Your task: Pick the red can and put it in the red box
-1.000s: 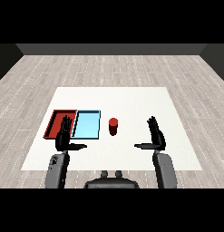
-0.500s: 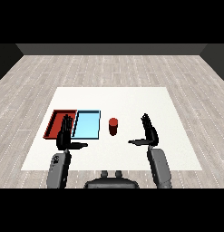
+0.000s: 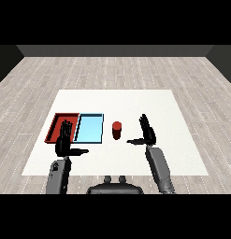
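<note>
Item: red can (image 3: pixel 117 130), upright on the white table (image 3: pixel 182 116), just right of the light blue tray (image 3: pixel 89 128); the red tray (image 3: pixel 58 123) lies beyond that, furthest left, the two trays side by side and touching.

Item: my right hand (image 3: pixel 146 133), fingers straight and spread, thumb reaching left toward the can, apart from it, holding nothing.

Item: my left hand (image 3: pixel 65 141), fingers straight and raised, thumb out to the right, over the near edge of the red tray, holding nothing.

Hazards, as I judge them:
- Thumb or fingertips meeting the can before I curl round it; an upright can may tip or roll left against the blue tray.
- Carrying path crosses the blue tray; letting go early would put the can in the wrong tray.
- My left hand sits over the red tray's near side; it may crowd the placing spot
</note>
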Controlling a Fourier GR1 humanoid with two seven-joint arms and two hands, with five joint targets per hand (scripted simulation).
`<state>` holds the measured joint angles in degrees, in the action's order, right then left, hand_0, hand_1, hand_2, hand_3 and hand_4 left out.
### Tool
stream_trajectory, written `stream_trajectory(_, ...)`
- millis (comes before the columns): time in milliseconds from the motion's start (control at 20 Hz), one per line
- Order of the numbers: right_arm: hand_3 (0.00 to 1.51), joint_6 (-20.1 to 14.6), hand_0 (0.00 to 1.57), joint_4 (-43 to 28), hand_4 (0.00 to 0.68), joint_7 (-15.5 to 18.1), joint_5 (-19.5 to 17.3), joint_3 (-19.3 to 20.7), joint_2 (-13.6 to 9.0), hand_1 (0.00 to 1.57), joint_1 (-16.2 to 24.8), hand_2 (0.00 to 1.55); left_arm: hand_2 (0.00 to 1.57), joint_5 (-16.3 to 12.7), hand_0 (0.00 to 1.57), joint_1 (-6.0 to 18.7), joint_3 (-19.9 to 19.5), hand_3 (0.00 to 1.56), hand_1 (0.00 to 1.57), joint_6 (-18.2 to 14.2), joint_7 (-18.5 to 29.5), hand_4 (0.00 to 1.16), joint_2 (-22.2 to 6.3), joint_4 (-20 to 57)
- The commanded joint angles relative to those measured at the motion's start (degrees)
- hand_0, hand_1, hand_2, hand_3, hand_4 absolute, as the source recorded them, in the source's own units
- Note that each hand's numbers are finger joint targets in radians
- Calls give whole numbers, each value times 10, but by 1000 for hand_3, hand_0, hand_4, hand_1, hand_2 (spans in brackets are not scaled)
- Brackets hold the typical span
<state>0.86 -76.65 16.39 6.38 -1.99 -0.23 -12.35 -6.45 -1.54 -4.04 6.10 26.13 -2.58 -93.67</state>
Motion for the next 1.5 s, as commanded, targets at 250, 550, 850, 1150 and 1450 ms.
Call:
stream_trajectory(250, 0, -64, 0, 125, 0, 65, 70, -76, 2, 0, -50, 0, 0, -3, 0, 34, -10, 0, 0, -2, 7, 0, -3, 45)
stream_trajectory(550, 0, -43, 0, 208, 0, 105, 100, -62, 2, 0, -89, 0, 0, 24, 0, 11, 24, 0, 0, -37, -25, 0, 20, -11)
stream_trajectory(850, 0, -39, 0, 316, 0, 157, 159, -82, 2, 0, -139, 0, 0, -9, 0, 2, 8, 0, 0, -3, -14, 0, -5, -19)
stream_trajectory(1150, 0, -76, 0, 294, 0, 154, 222, -144, 2, 0, -151, 0, 0, -13, 0, 57, -16, 0, 0, -3, 3, 0, -11, 55)
stream_trajectory(1450, 0, -113, 0, 227, 0, 109, 239, -182, 2, 0, -131, 0, 0, -20, 0, -21, 1, 0, 0, 15, -12, 0, -11, -21)
